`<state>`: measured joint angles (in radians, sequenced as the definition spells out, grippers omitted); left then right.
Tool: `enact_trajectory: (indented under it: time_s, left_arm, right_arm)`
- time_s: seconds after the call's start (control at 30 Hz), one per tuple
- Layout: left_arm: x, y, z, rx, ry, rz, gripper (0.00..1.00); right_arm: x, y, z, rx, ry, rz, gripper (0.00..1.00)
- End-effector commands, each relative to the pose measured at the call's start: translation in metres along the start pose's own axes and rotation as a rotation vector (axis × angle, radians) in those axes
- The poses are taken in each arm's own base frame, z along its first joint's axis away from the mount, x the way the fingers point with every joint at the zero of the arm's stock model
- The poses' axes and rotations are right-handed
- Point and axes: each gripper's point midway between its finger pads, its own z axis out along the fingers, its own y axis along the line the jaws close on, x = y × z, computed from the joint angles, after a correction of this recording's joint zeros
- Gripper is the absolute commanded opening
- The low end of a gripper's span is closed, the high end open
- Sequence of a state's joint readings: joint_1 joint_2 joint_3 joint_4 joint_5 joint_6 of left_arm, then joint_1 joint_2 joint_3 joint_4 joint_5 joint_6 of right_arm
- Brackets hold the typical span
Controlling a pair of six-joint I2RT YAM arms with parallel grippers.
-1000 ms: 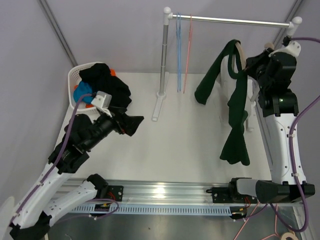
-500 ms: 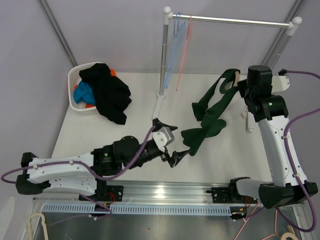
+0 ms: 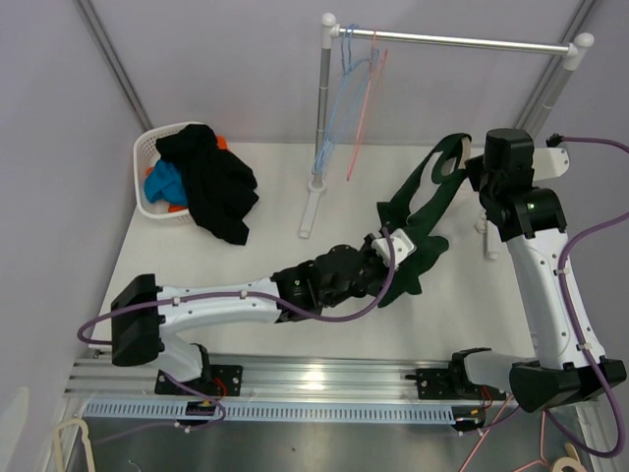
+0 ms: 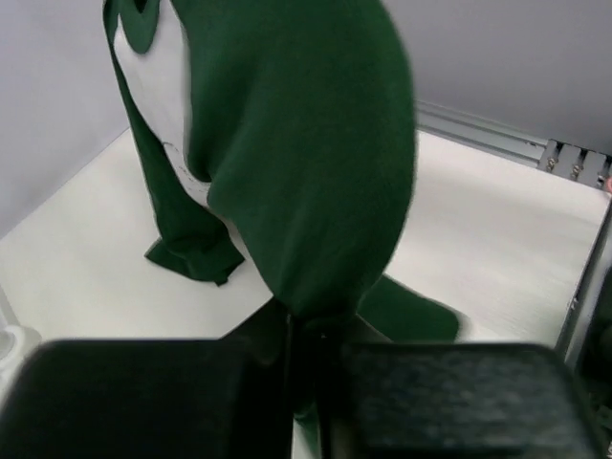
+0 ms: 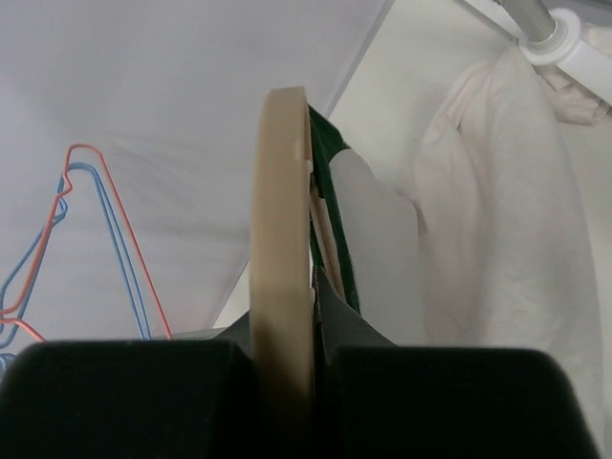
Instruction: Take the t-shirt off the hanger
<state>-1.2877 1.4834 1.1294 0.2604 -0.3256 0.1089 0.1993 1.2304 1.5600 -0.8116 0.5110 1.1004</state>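
At the far left of the desk (image 3: 197,261) sits a white laundry basket (image 3: 145,157), with a black garment (image 3: 218,189) spilling over its rim and blue and orange clothes beneath it. To its right stands a garment rack (image 3: 322,108), and a blue wire hanger (image 3: 339,98) and an orange wire hanger (image 3: 362,108) dangle from the left end of its rail. The left arm is stretched out above the desk. Its left end effector (image 3: 388,258) is closed, the jaws pinching a fold near the bottom of the green t-shirt (image 3: 418,221); in the left wrist view the fabric rises from between the pressed-together fingers and one end dangles above the desk. The t-shirt hangs slanted between the two arms, its lower part held above the desk by the left end effector and its neck raised at the right. There the right end effector (image 5: 287,356) is clamped on a beige wooden hanger (image 5: 282,191), seen edge-on between the fingers, and the shirt's collar is draped over that hanger. Farther right, a white cloth (image 5: 516,191) lies on the desk by the rack's right foot.
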Motion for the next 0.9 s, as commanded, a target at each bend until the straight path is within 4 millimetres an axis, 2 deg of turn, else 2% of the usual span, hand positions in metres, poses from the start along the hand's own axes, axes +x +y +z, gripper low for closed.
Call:
enact_trajectory:
  time_s: [0.0, 0.07, 0.1, 0.13, 0.17, 0.2, 0.23, 0.27, 0.3, 0.33, 0.37, 0.4, 0.43, 0.47, 0.5, 0.53, 0.57, 0.6, 0.7, 0.73, 0.8, 0.83, 0.87]
  left_arm:
    - [-0.034, -0.01, 0.012, 0.075, -0.036, -0.049, 0.0]
    - [-0.044, -0.007, 0.004, 0.075, -0.07, -0.056, 0.01]
    - [-0.03, -0.009, -0.003, 0.079, -0.075, -0.057, 0.01]
    - [-0.05, -0.004, -0.018, 0.08, -0.138, -0.057, 0.01]
    - [-0.045, -0.011, -0.028, 0.099, -0.147, -0.041, 0.01]
    - [-0.055, -0.015, -0.038, 0.107, -0.185, -0.031, 0.0]
    - [-0.059, -0.013, -0.054, 0.101, -0.234, 0.001, 0.01]
    - [-0.067, -0.023, -0.066, 0.118, -0.269, 0.005, 0.01]
    - [-0.075, -0.026, -0.076, 0.138, -0.297, 0.0, 0.0]
    - [-0.066, -0.033, -0.085, 0.181, -0.301, -0.011, 0.01]
    - [-0.086, -0.031, -0.105, 0.213, -0.371, -0.045, 0.01]
    - [-0.095, -0.035, -0.118, 0.256, -0.414, -0.056, 0.01]
    - [-0.09, -0.037, -0.125, 0.266, -0.427, -0.05, 0.0]
    - [-0.093, -0.04, -0.134, 0.278, -0.455, -0.047, 0.01]
    - [-0.098, -0.037, -0.142, 0.272, -0.479, -0.03, 0.01]
    - [-0.096, -0.038, -0.145, 0.272, -0.478, -0.026, 0.0]
    - [-0.093, -0.038, -0.146, 0.273, -0.475, -0.025, 0.01]
    - [-0.088, -0.037, -0.146, 0.266, -0.472, -0.018, 0.0]
    - [-0.079, -0.037, -0.148, 0.262, -0.479, -0.023, 0.01]
    - [-0.081, -0.033, -0.149, 0.251, -0.486, -0.035, 0.01]
    - [-0.078, -0.023, -0.141, 0.187, -0.45, -0.046, 0.01]
    - [-0.065, -0.024, -0.127, 0.169, -0.388, -0.037, 0.01]
    - [-0.069, -0.011, -0.116, 0.123, -0.354, -0.087, 0.01]
  right_arm:
    - [-0.03, 0.03, -0.027, -0.105, -0.059, 0.067, 0.0]
    - [-0.029, 0.026, -0.02, -0.064, -0.061, 0.038, 0.0]
    - [-0.038, 0.03, -0.022, -0.064, -0.073, 0.048, 0.0]
    - [-0.037, 0.023, -0.018, -0.027, -0.056, 0.038, 0.0]
    - [-0.032, 0.02, -0.006, 0.002, -0.031, 0.041, 0.0]
    - [-0.024, 0.024, -0.003, -0.016, 0.034, 0.046, 0.0]
    - [-0.032, 0.019, 0.01, -0.005, 0.042, 0.068, 0.0]
    - [-0.031, 0.018, 0.018, -0.003, 0.076, 0.08, 0.0]
    - [-0.029, 0.014, 0.035, 0.013, 0.114, 0.09, 0.0]
    - [-0.034, 0.009, 0.046, 0.003, 0.178, 0.131, 0.0]
    - [-0.035, 0.006, 0.055, 0.0, 0.213, 0.157, 0.0]
    - [-0.024, 0.013, 0.067, -0.046, 0.315, 0.177, 0.0]
    - [-0.035, 0.006, 0.078, -0.041, 0.325, 0.21, 0.0]
    - [-0.035, 0.006, 0.084, -0.046, 0.36, 0.233, 0.0]
    - [-0.031, 0.006, 0.102, -0.057, 0.399, 0.245, 0.0]
    - [-0.024, 0.011, 0.102, -0.088, 0.471, 0.26, 0.0]
    - [-0.031, 0.021, 0.102, -0.12, 0.479, 0.265, 0.0]
    - [-0.028, 0.024, 0.11, -0.132, 0.505, 0.268, 0.0]
    - [-0.03, 0.034, 0.114, -0.189, 0.544, 0.293, 0.0]
    - [-0.029, 0.032, 0.118, -0.18, 0.553, 0.302, 0.0]
    - [-0.028, 0.031, 0.115, -0.157, 0.539, 0.278, 0.0]
    - [-0.03, 0.035, 0.104, -0.172, 0.511, 0.23, 0.0]
    - [-0.027, 0.036, 0.098, -0.157, 0.471, 0.187, 0.0]
